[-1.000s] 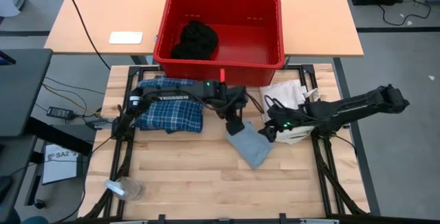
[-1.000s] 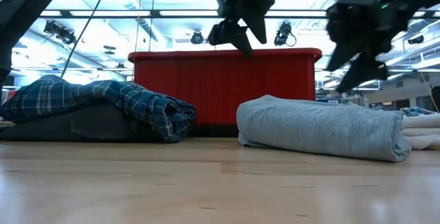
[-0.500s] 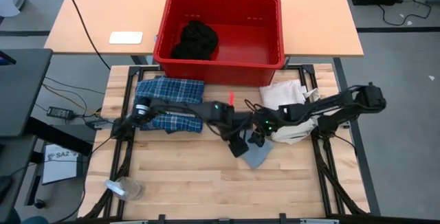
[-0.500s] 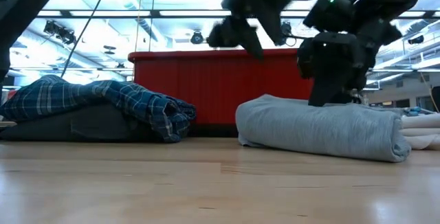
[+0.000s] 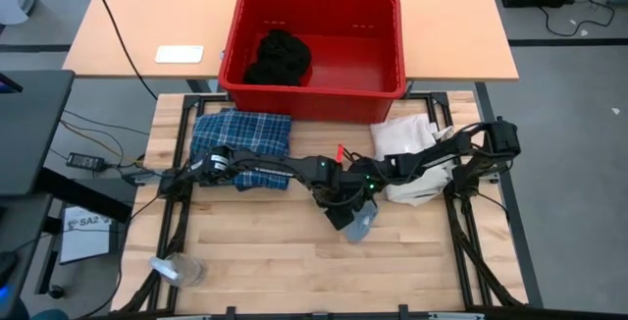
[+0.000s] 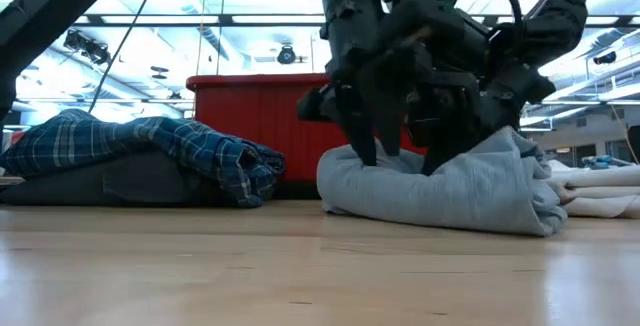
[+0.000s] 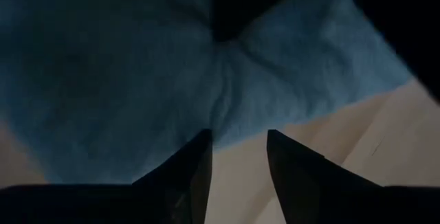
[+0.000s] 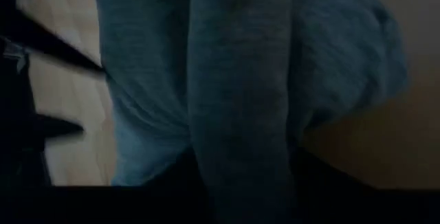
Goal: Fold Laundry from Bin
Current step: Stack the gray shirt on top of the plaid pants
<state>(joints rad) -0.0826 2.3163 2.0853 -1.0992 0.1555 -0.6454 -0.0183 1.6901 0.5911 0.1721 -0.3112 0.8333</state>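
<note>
Both pincers press down on the folded light grey garment near the middle of the table. The left pincer stands at the garment's 10 o'clock edge, its fingers a narrow gap apart with cloth bunched just ahead of them. The right pincer sits at the garment's 1 o'clock corner, with a ridge of grey fabric pinched between its fingers.

The table is pale wood planking on a black frame; behind it stands a second, tan table. In the low view, ceiling lights and rails fill the room beyond.

The red bin straddles both tables at 12 o'clock and holds one black garment. One blue plaid shirt lies folded at 10 o'clock, partly under the left arm. One white fabric bag lies at 2 o'clock, under the right arm. A clear plastic cup lies at 8 o'clock.
</note>
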